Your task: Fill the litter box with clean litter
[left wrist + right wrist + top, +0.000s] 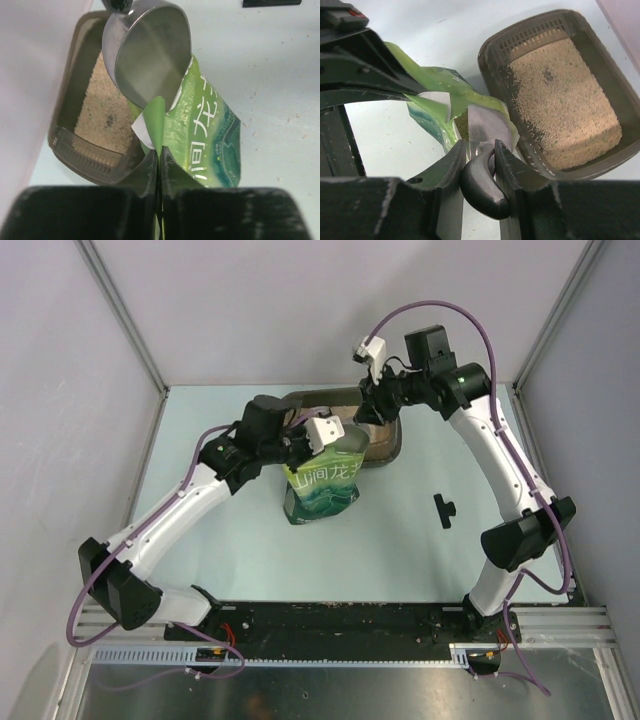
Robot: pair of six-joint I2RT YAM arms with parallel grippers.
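Observation:
The litter box (385,445) (67,145) (492,55) is a dark tray at the back of the table. Beige clean litter (102,115) (560,100) covers its floor. A green bag (322,490) (205,135) (432,112) stands just in front of it. My left gripper (160,155) (310,445) is shut on the bag's top edge and holds its mouth open. My right gripper (480,145) (375,405) is shut on the black handle of a silver scoop (150,55) (487,125). The scoop's bowl looks empty and sits at the bag's mouth, beside the box.
A small black part (443,510) (272,2) lies on the table right of the bag. Grey walls close in the back and both sides, and the litter box is near the back wall. Both arms reach in over the bag.

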